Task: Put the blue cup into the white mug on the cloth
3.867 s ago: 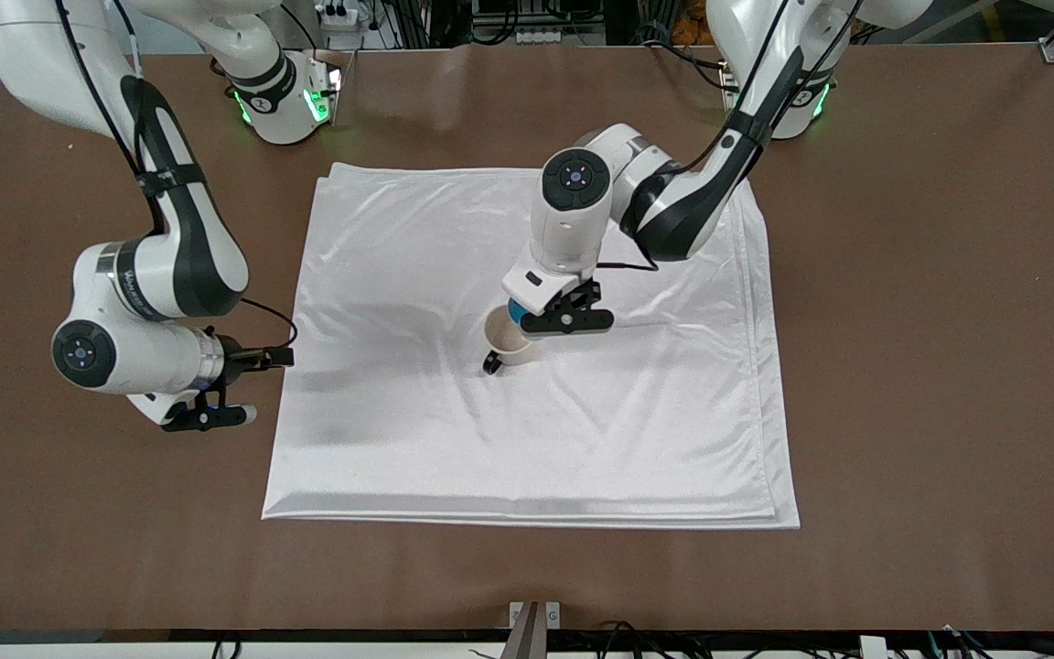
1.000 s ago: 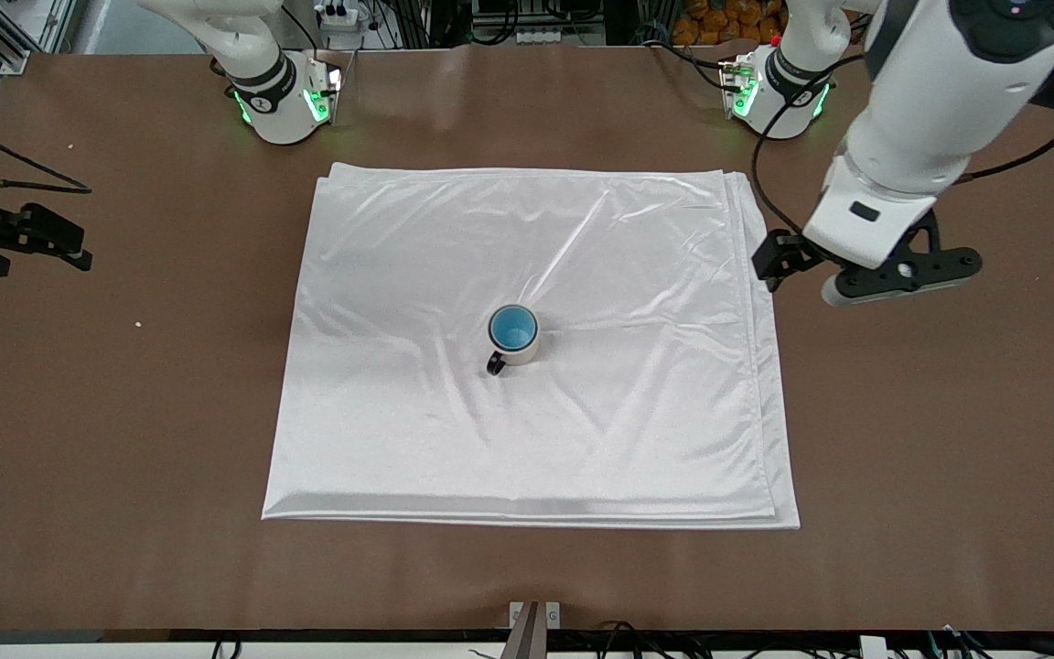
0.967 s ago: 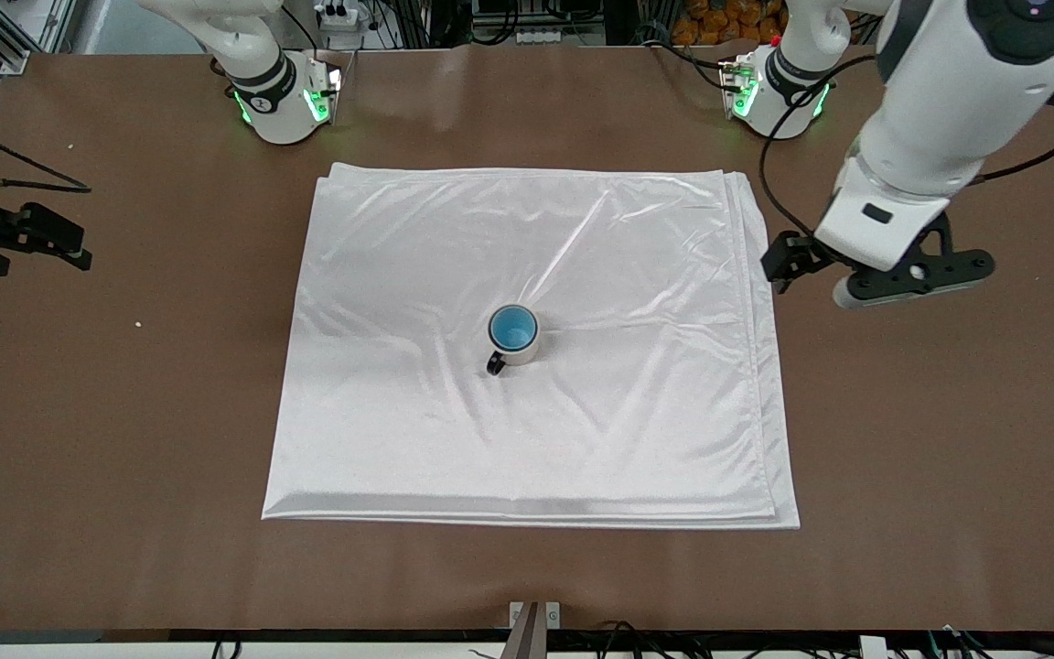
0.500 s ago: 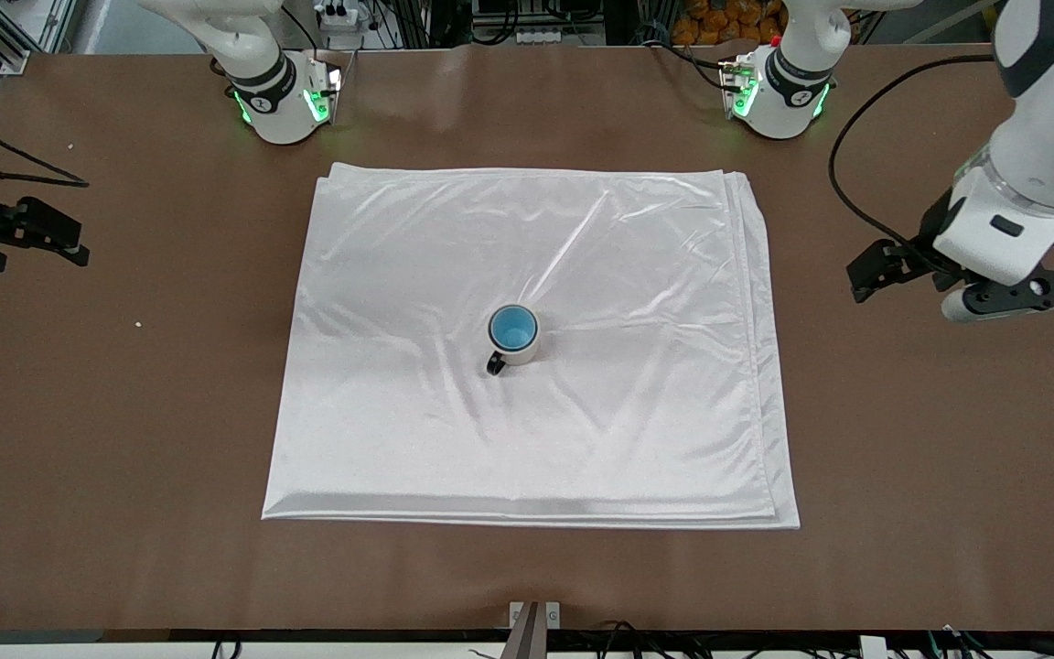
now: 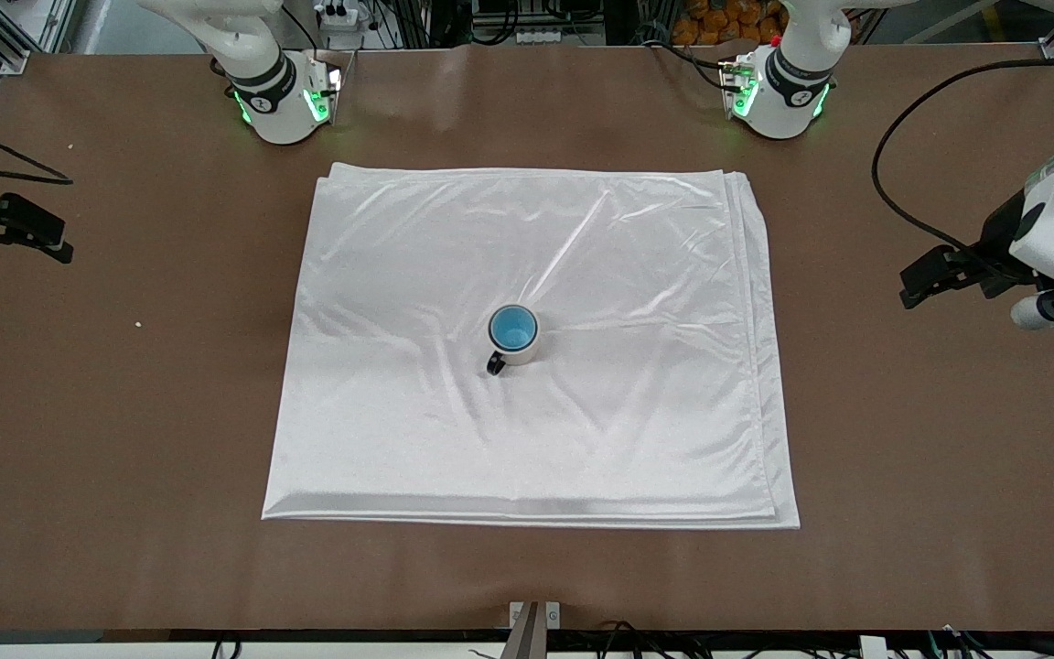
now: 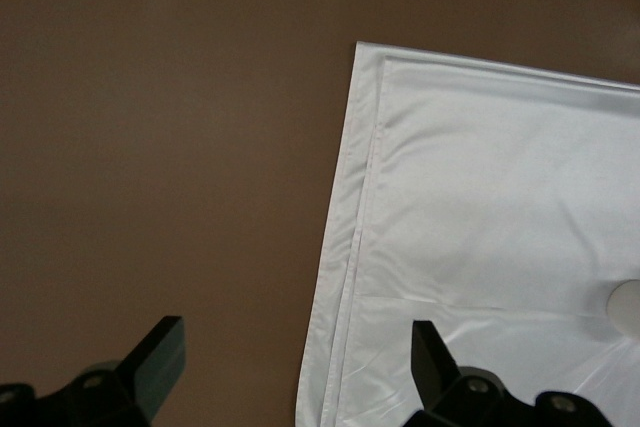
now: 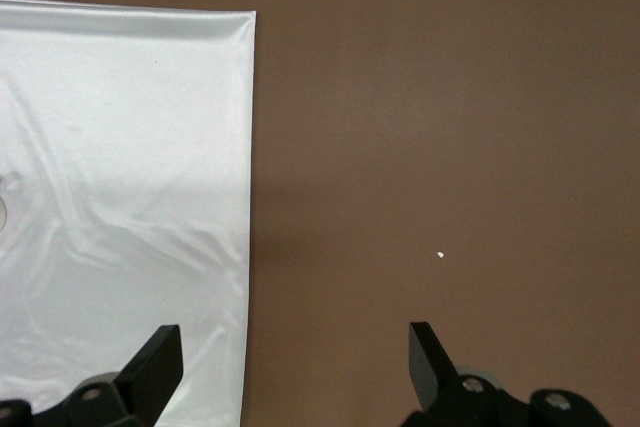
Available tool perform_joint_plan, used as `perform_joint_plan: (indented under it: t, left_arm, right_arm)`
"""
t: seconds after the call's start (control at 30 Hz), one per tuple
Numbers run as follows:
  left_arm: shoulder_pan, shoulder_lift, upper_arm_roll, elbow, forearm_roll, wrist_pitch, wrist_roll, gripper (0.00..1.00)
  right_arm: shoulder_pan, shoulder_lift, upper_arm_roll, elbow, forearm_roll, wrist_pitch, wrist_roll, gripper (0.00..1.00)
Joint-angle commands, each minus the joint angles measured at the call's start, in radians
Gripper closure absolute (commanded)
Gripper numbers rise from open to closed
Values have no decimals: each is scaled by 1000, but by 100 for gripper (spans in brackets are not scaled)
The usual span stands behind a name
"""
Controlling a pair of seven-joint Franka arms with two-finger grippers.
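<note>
Over bare table off the cloth's point(image 5: 527, 275) 2 side edges, left pincer point(image 6: 290, 362) and right pincer point(image 7: 290, 362) hover open, empty.

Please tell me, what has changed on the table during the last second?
The left gripper, open and empty, has drawn away from the cloth's edge, out over bare table at the left arm's end. The right gripper has retreated slightly at its own end. The blue cup stays inside the white mug.

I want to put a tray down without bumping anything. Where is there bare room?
Most of the cloth is bare around the white mug, which holds the blue cup. Brown table lies free at both ends, under the open left gripper and open right gripper.
</note>
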Motion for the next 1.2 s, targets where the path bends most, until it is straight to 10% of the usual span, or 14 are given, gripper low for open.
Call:
perform_joint_plan:
  t: [0.0,1.17]
  left_arm:
    - [22,-44,-14,-43,-21,19,16,0]
    - [30,-87,4,-83,-5,17,145,0]
  right_arm:
    - [-14,-14,7,-7,-14,-8,-7,0]
    - [-21,-12,7,-10,-7,-5,-11,0]
